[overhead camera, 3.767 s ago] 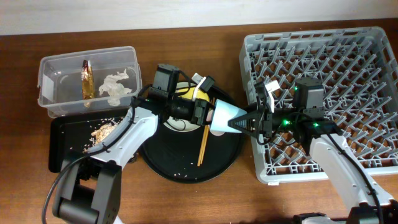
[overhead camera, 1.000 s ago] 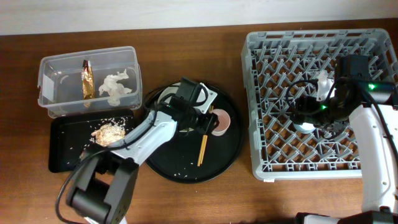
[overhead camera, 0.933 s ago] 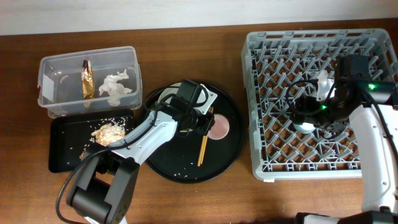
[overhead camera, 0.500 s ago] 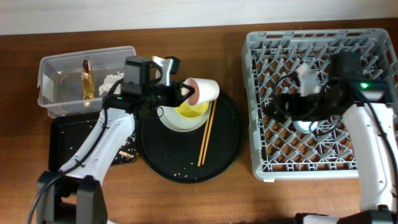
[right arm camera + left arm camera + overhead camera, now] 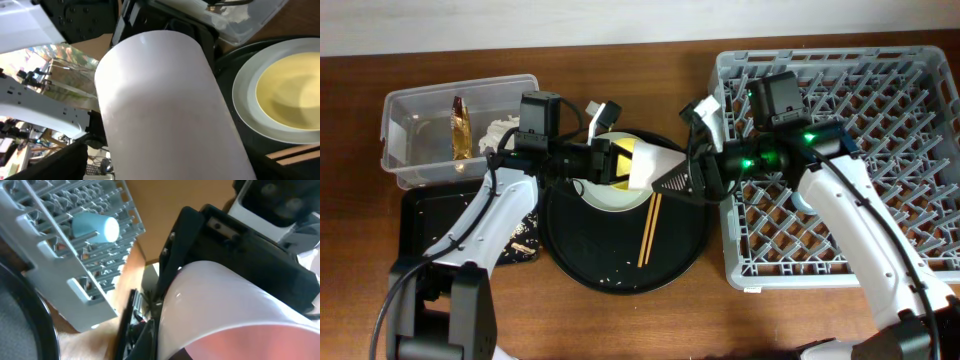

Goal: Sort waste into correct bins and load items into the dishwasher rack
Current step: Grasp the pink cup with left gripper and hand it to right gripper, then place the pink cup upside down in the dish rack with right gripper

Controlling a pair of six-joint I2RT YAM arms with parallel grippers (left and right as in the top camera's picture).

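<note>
Pink cup [image 5: 652,165] hung over the round black tray [image 5: 595,250], just beyond the chopsticks [image 5: 648,228], its long axis running left-right between both tools. Left gripper [image 5: 608,160] pinched its left end. Right gripper [image 5: 682,180] enclosed the right end, closure indeterminable. Dishwasher rack [image 5: 770,270] lay immediately right. A blue cup [image 5: 95,227] occupied one bay; other bays stood open.

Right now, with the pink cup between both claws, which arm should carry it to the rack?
Right. The pink cup sits between both claws. The right claw reaches over from the dishwasher rack, where the blue cup already lies. The left claw is across the round black tray from the rack.
</note>
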